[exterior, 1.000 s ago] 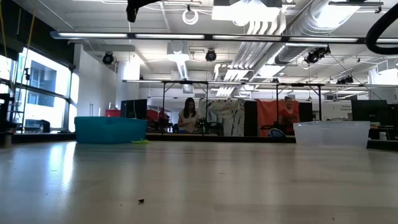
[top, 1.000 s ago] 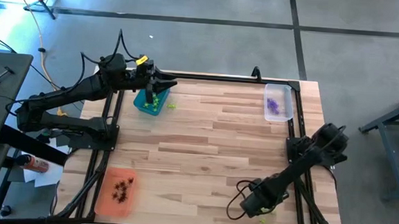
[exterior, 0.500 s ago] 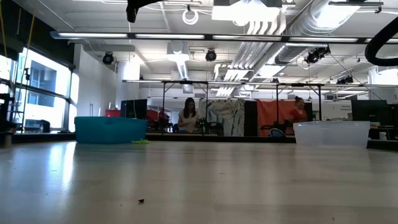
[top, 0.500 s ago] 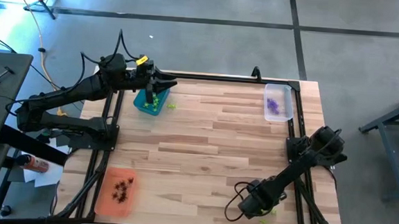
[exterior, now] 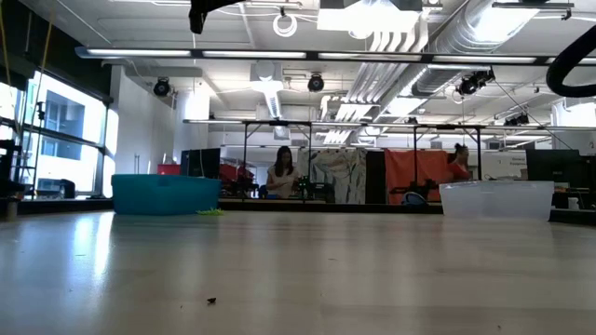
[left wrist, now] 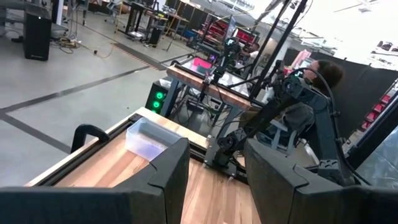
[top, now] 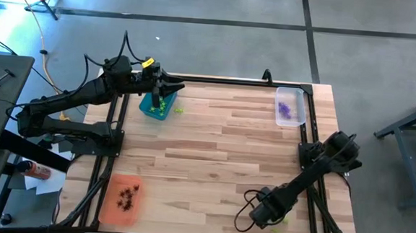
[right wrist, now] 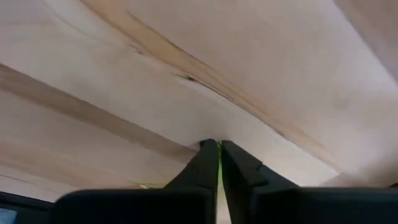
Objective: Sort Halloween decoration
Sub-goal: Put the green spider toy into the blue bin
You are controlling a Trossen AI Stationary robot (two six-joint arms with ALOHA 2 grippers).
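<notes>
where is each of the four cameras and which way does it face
High view: above the table, looking straight down; both arms show, left gripper over the teal tray, right gripper low at the near edge.
Low view: at table-top height, looking level across into the room; only bits of arm show at the top.
Left wrist view: looks past its own open fingers toward the clear tray and the right arm.
Right wrist view: faces the tabletop close up, fingers shut on a lime green trinket.
Shared: high and low views both show the teal and clear trays.
</notes>
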